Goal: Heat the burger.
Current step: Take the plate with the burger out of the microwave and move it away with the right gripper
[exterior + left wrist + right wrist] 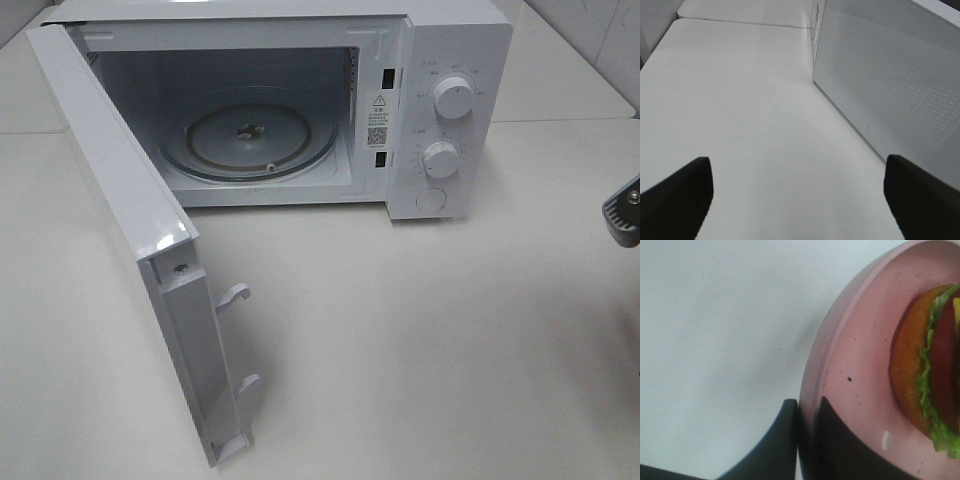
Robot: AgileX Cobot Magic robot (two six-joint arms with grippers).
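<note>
My right claw is clenched on the rim of the pink plate, one finger under and one on top. The burger sits on that plate, just beyond my fingertips. My left claw hangs released beside the open microwave door, well apart from it.

Glossy white microwave, glass turntable, matt pink plate.

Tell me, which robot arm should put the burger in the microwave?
Right. Its jaws are already shut on the rim of the pink plate carrying the burger. The left gripper is open and empty beside the microwave door.
</note>
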